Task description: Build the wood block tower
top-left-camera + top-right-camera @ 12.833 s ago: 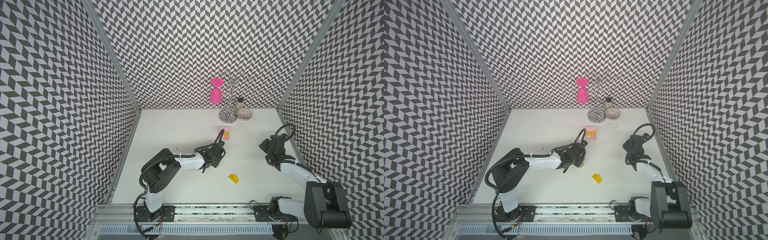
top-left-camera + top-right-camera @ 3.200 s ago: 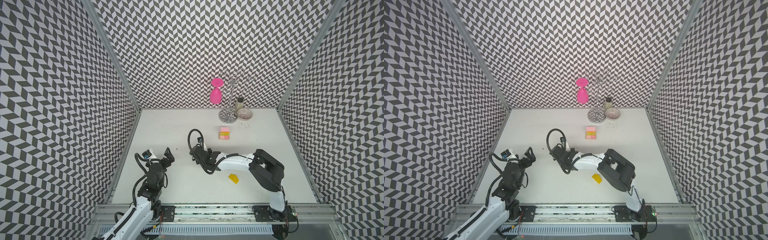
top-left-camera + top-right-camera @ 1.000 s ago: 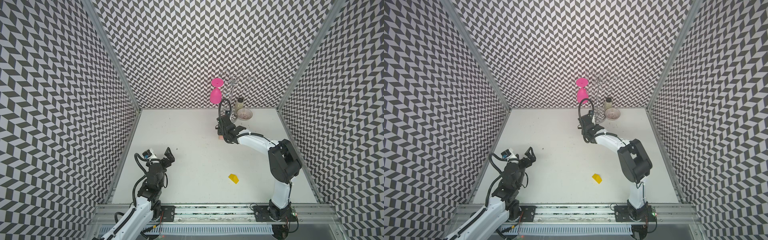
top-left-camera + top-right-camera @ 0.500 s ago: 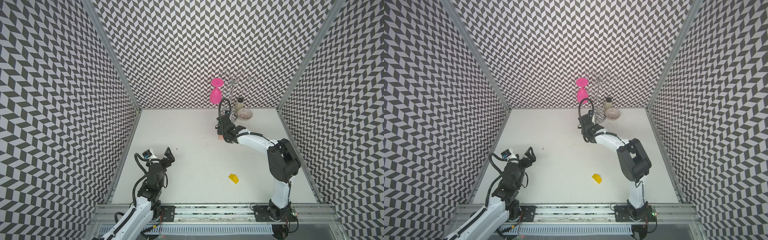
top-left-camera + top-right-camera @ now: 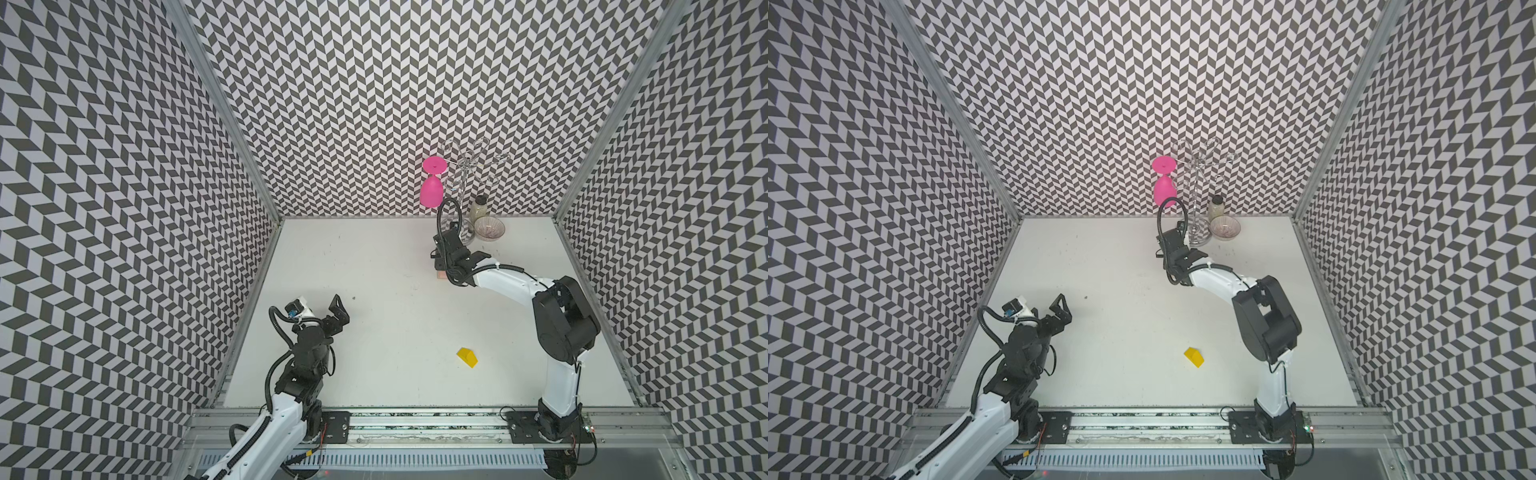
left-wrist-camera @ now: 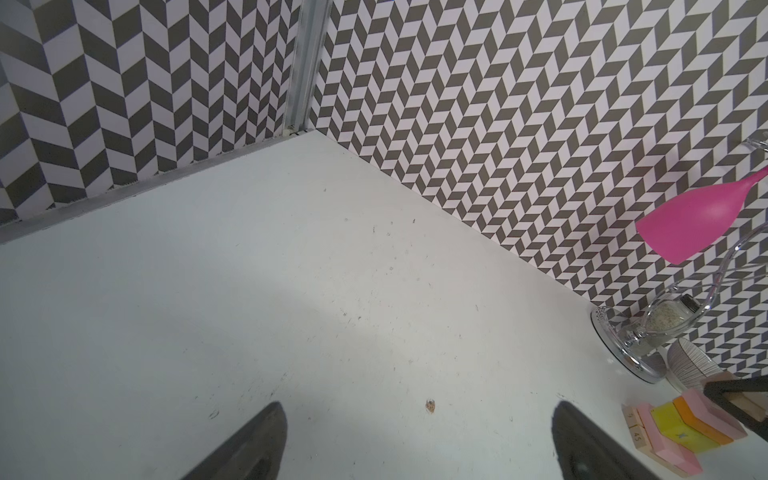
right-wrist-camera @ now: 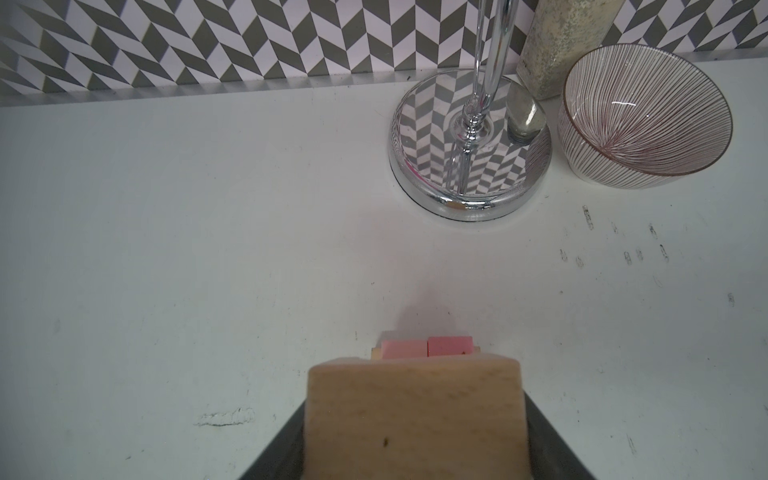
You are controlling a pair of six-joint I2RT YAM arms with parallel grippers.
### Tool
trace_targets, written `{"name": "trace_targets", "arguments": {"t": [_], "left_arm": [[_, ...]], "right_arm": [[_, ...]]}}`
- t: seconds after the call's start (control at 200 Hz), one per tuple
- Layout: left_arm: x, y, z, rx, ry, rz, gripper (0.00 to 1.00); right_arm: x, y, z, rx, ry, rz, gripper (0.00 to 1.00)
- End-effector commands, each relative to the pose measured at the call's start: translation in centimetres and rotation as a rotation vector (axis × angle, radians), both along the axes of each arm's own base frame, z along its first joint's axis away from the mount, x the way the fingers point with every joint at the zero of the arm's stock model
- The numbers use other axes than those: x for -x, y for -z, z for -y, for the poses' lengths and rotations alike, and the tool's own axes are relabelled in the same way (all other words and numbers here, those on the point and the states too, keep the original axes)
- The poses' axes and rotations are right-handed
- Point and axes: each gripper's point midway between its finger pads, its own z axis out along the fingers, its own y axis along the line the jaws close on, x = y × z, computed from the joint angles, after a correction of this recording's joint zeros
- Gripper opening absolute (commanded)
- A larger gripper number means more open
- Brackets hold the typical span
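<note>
Your right gripper [image 7: 415, 457] is part-closed on the tan block [image 7: 415, 407], right over the tower [image 7: 428, 347] near the chrome stand [image 7: 469, 145] — you look mid-placement, so set it down squarely and release gently — while the yellow roof piece [image 5: 467, 357] lies well apart.

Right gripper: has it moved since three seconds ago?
Yes: the right gripper went from mid-table rearward to the tower beside the chrome stand, holding a tan block.

Probably a robotics lab cell: chevron-patterned walls [image 5: 374, 104], white table [image 5: 395, 332], arms [image 5: 511, 286] bolted to an aluminium rail [image 5: 415, 428].
</note>
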Motion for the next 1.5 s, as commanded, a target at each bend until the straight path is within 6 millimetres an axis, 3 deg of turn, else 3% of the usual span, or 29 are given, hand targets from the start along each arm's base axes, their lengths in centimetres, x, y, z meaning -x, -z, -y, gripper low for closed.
{"name": "trace_targets", "arguments": {"t": [0.0,1.492], "left_arm": [[-0.01,-0.26,-0.15,0.001,-0.004,0.02,1.0],[0.0,-0.25,-0.14,0.001,-0.003,0.021,1.0]], "right_arm": [[-1.28,-1.04,-0.28,-0.019,0.002,0.042,0.35],[-1.0,-0.36,0.27,-0.022,0.004,0.004,0.43]]}}
